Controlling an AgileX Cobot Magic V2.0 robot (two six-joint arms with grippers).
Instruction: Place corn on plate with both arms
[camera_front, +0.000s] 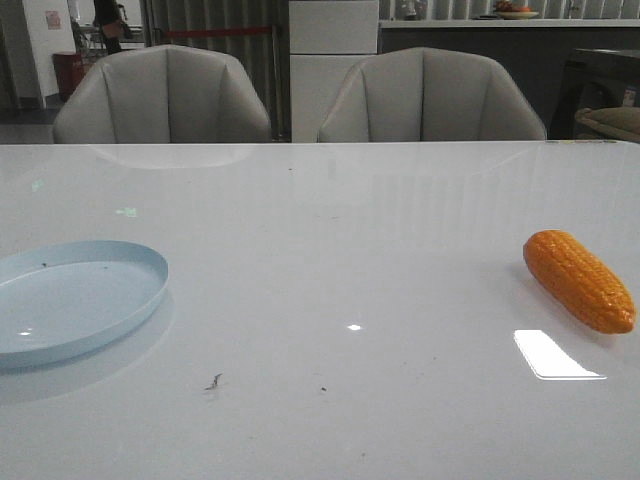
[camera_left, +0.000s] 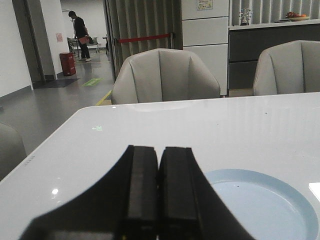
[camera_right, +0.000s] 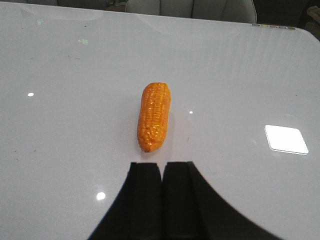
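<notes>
The orange corn (camera_front: 579, 279) lies on the white table at the right side in the front view. It also shows in the right wrist view (camera_right: 154, 116), just beyond my right gripper (camera_right: 162, 165), which is shut and empty, apart from the corn. The pale blue plate (camera_front: 70, 300) sits empty at the table's left. In the left wrist view the plate (camera_left: 265, 207) lies beside my left gripper (camera_left: 159, 149), which is shut and empty. Neither arm shows in the front view.
Two grey chairs (camera_front: 165, 95) (camera_front: 430, 95) stand behind the table's far edge. A bright light reflection (camera_front: 555, 355) lies near the corn. A small dark speck (camera_front: 214, 381) lies on the table near the front.
</notes>
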